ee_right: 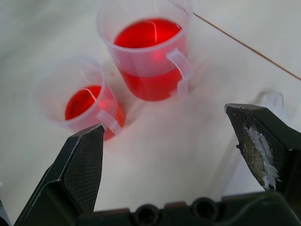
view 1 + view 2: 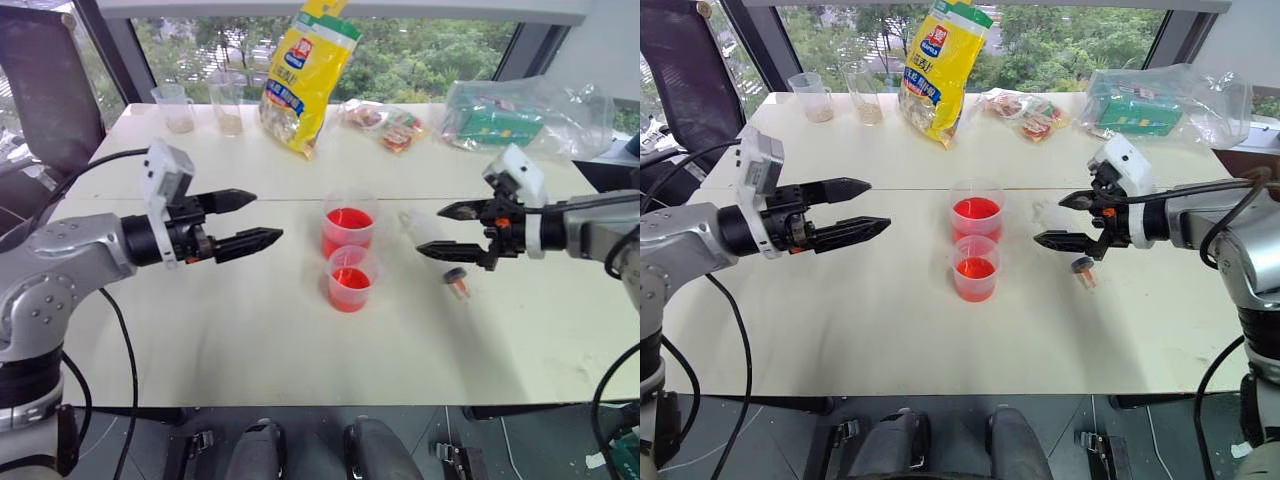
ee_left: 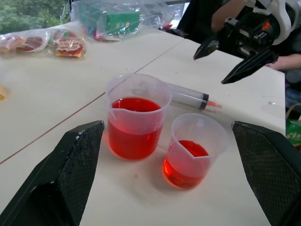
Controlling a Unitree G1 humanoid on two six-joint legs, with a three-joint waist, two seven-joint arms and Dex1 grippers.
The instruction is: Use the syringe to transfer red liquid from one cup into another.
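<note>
Both grippers, left (image 2: 250,222) and right (image 2: 440,230), hang wide open and empty above the table (image 2: 200,340). Its syringe (image 3: 188,97) lies flat beside the larger cup (image 2: 349,226), below the right gripper, with the smaller cup (image 2: 350,279) close by. Likely light, stiff and slippery, it should be pinched mid-barrel, clear of the plunger.
</note>
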